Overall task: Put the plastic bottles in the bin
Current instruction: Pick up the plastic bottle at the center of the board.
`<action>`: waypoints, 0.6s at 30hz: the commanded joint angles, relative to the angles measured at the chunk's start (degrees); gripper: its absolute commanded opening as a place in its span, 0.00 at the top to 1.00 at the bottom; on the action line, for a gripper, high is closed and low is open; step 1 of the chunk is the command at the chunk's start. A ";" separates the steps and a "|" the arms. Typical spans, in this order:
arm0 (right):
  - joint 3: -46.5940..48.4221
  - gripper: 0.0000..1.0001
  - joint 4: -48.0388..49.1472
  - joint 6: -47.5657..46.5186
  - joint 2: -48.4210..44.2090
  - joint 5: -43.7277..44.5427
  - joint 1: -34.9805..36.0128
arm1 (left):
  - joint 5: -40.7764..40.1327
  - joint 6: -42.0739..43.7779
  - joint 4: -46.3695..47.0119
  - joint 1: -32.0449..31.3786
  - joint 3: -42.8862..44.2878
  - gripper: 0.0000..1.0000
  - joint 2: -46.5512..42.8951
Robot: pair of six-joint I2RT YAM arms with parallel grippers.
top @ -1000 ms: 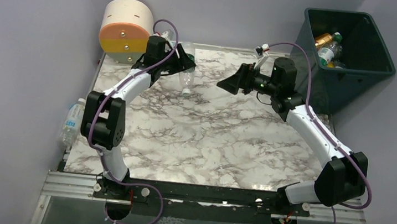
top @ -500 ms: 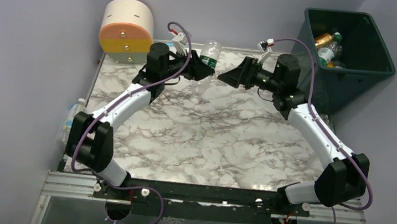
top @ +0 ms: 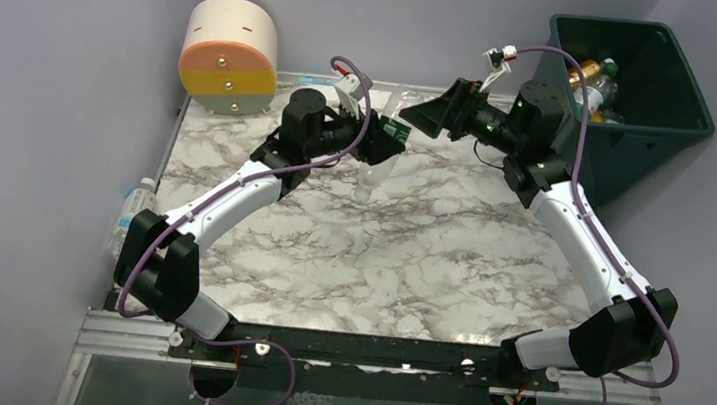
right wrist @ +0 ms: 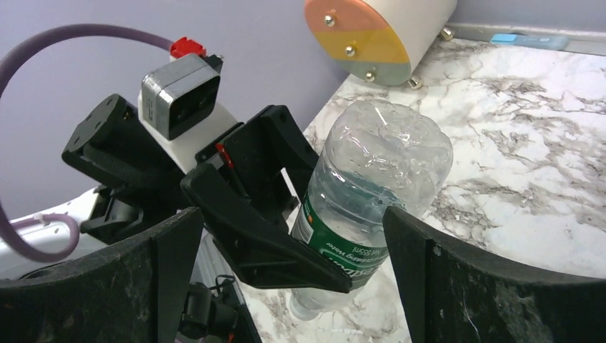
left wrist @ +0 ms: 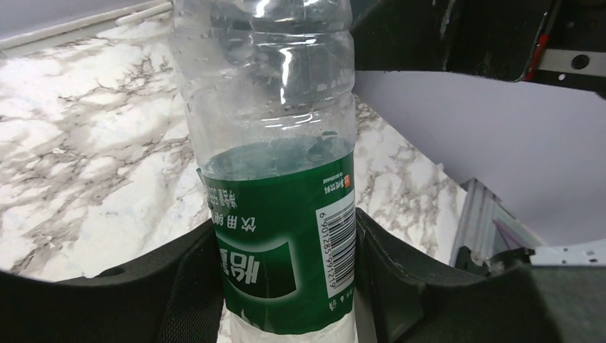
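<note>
1. Green-labelled plastic bottle (left wrist: pixel 280 214) is clamped at its label band in my left gripper (top: pixel 383 142) and held up off the marble table (top: pixel 380 245). Its clear base points toward my right gripper (top: pixel 442 118).
2. A second ago my left arm was back beside the cream-and-orange drum (top: pixel 230 48) with this bottle low over the table. It has since swung right to the middle of the far edge.
3. Over that same second my right gripper has kept its fingers wide, and it faces the bottle. In the right wrist view the base lies beyond their tips, touching neither.
4. I read this as a handover. The bin (top: pixel 692 97) stands past the far right corner, on my right arm's side, with several bottles (top: pixel 593 81) already inside.
5. My right fingers should close on the clear body before my left lets go. That thin wall may buckle or slip.
6. Another bottle (top: pixel 130 219) lies off the table's left edge.
</note>
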 commanded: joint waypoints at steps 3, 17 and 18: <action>1.84 0.01 -0.88 0.61 0.91 2.48 0.38 | -9.05 8.24 -5.12 -5.23 1.55 0.42 -3.74; -3.01 0.01 -6.65 -5.84 -5.29 6.73 0.38 | -11.62 8.51 -6.32 -5.74 2.03 0.42 -2.58; -3.40 0.01 -6.76 -6.14 -5.74 6.68 0.32 | -11.62 8.56 -6.82 -5.71 2.58 0.42 -2.35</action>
